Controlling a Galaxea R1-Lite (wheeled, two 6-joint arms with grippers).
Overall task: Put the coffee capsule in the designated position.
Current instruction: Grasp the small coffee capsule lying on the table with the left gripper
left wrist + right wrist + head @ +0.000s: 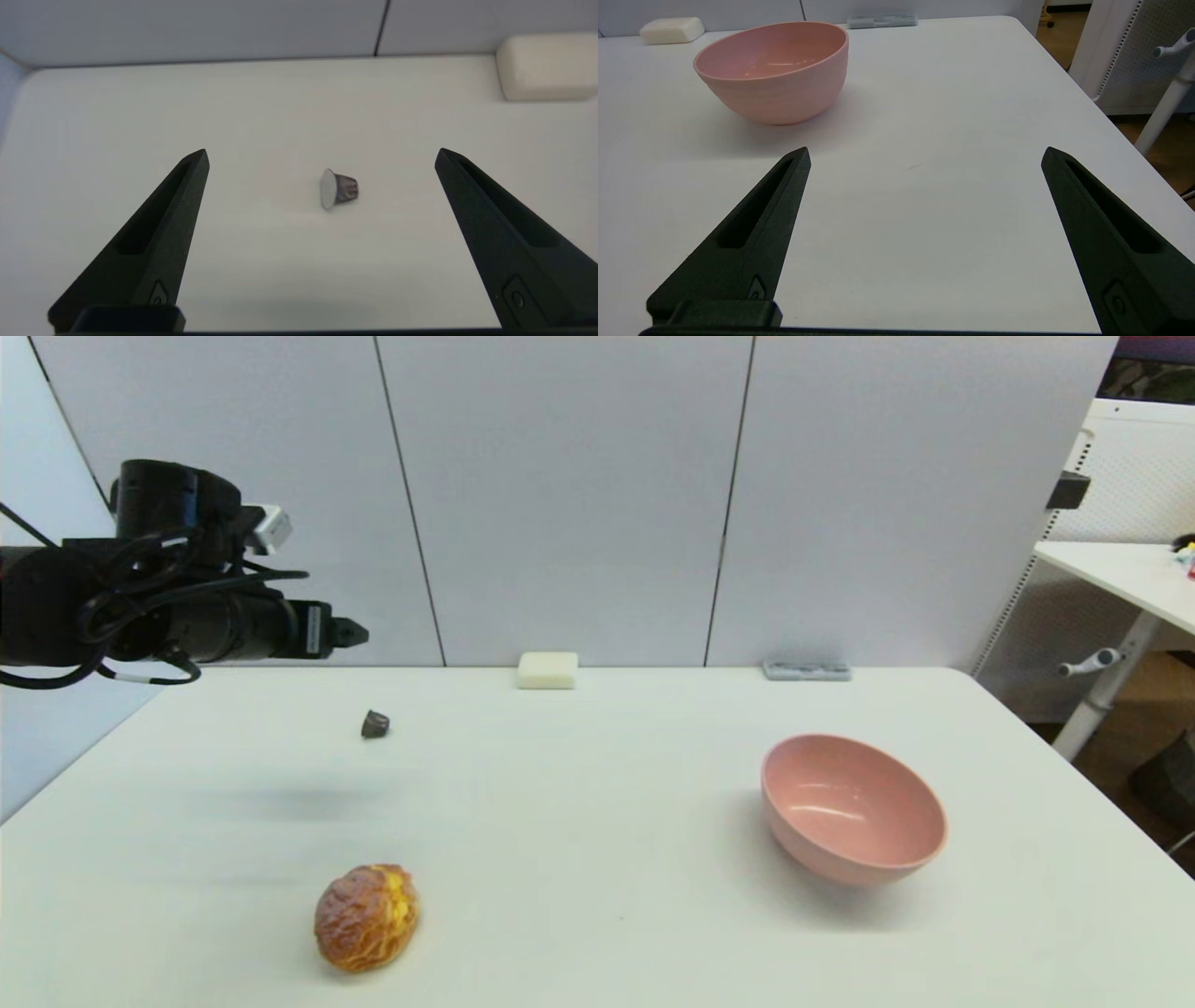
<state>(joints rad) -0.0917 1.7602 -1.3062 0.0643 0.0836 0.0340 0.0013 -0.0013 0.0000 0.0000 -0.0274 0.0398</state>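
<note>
We see the coffee capsule lying on its side on the tabletop, beyond the bread roll. Our left claw hangs above it, spread wide; our right claw, also spread, sits near the pink bowl.

Head overview, two wrist close-ups (low)

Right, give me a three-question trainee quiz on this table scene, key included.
1. True or false: the coffee capsule lies on its side.
2. Which gripper faces it: A left gripper, B right gripper?
3. Fill in: the pink bowl holds ____.

Key: 1 true, its flat end faces sideways on the table. 2 A, open above the table and apart from it. 3 nothing.
</note>
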